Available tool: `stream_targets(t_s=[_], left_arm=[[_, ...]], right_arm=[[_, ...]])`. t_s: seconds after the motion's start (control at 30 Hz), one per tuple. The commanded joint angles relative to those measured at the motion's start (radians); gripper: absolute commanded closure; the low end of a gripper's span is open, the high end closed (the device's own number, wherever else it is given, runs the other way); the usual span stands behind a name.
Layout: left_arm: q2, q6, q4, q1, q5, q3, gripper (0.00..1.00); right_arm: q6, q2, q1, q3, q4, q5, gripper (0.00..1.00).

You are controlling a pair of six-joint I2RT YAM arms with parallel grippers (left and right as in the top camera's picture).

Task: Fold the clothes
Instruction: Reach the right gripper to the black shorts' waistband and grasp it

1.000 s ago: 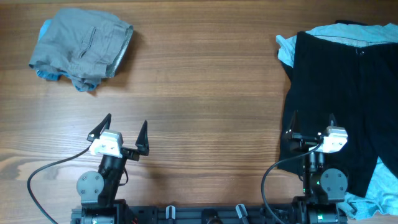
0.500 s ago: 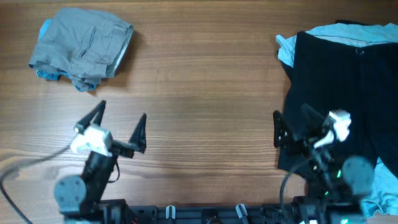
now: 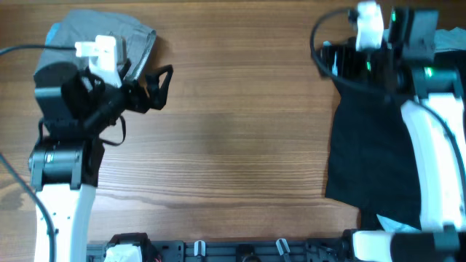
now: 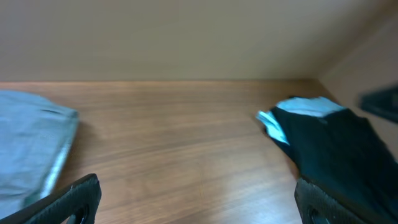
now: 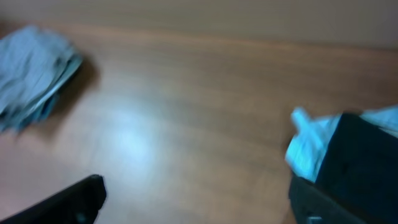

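Note:
A folded grey garment (image 3: 138, 36) lies at the far left, partly hidden by my left arm; it also shows in the left wrist view (image 4: 31, 149) and the right wrist view (image 5: 37, 74). A black garment (image 3: 371, 145) lies spread on the right over a light blue one (image 3: 397, 225); both show in the left wrist view (image 4: 336, 143) and the right wrist view (image 5: 360, 149). My left gripper (image 3: 145, 80) is raised beside the grey garment, open and empty (image 4: 199, 205). My right gripper (image 3: 331, 58) is raised over the black garment's far left corner, open and empty (image 5: 196, 202).
The wooden table (image 3: 233, 131) runs between the two piles. A light blue edge (image 4: 292, 112) sticks out from under the black garment's far left corner. The arm bases stand along the front edge (image 3: 233, 251).
Both arms have risen from their low pose near the front edge and swung toward the back, the left toward the grey garment, the right over the black garment. Both grippers stayed open.

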Motion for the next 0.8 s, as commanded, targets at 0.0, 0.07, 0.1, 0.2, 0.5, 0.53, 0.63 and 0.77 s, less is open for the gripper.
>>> stream_targets(t_s=[0.0,0.07,0.1,0.2,0.5,0.53,0.63,0.77], left_arm=[[0.03,-0.009,0.002,-0.005,0.157,0.024,0.0],[0.031,-0.009,-0.007,-0.006,0.159,0.024,0.0],[0.031,-0.008,-0.019,-0.008,0.156,0.024,0.0],[0.033,-0.008,-0.065,-0.008,0.151,0.024,0.0],[0.034,-0.01,-0.103,-0.008,0.171,0.024,0.0],[0.034,-0.01,-0.105,-0.008,0.171,0.023,0.0],[0.034,-0.01,-0.108,-0.009,0.171,0.023,0.0],[0.034,-0.01,-0.111,-0.01,0.171,0.023,0.0]], right_arm=[[0.236,0.153,-0.04,0.021,0.059,0.244,0.13],[0.322,0.244,-0.074,0.021,0.069,0.304,0.17],[0.319,0.285,-0.086,0.021,0.069,0.304,0.2],[0.308,0.409,-0.117,0.021,0.063,0.308,0.26],[0.155,0.583,-0.122,0.02,0.171,0.432,0.43],[0.155,0.587,-0.122,0.02,0.171,0.445,0.46],[0.163,0.596,-0.123,0.0,0.168,0.465,0.58],[0.183,0.603,-0.123,-0.027,0.165,0.449,0.5]])
